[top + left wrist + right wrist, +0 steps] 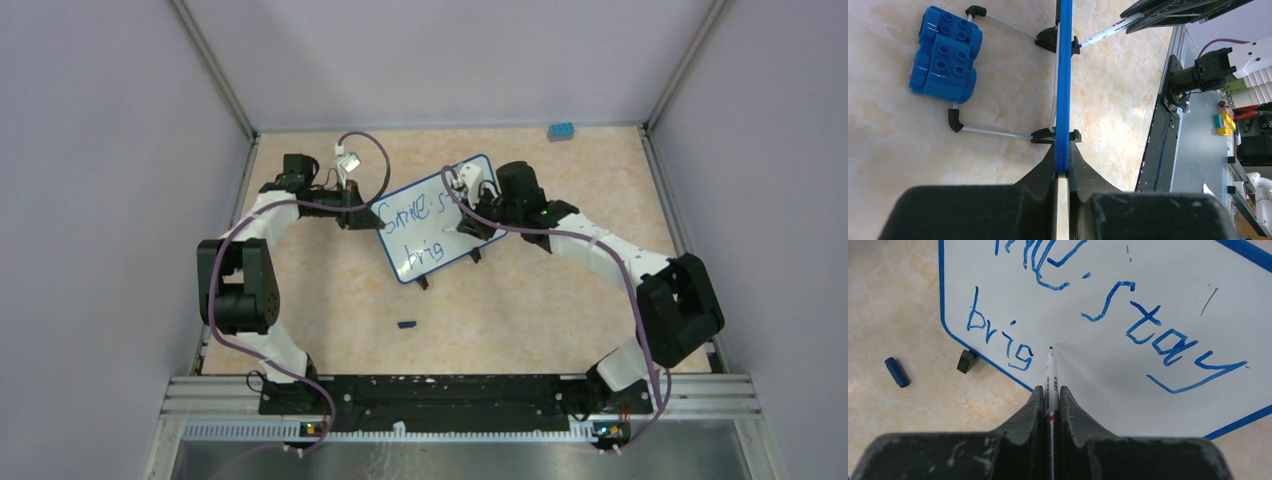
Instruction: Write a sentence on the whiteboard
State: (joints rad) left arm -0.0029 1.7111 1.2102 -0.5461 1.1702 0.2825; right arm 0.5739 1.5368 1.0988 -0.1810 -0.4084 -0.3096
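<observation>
The whiteboard (437, 245) stands tilted at mid-table on small black feet. The sentence (1158, 335) on it reads, in blue, "Smile.", then "stay", with "brig" (998, 340) on a second line. My left gripper (1063, 161) is shut on the board's blue frame (1063, 90), at its left edge in the top view. My right gripper (1050, 390) is shut on a white marker (1050, 372). The marker's tip rests at the board just right of the "g". From the left wrist, the marker (1108, 33) meets the board's far side.
A blue marker cap (406, 324) lies on the table in front of the board, and also shows as the cap (897, 372) in the right wrist view. A blue toy brick (561, 131) sits at the back right. Behind the board lies the same blue brick (945, 55).
</observation>
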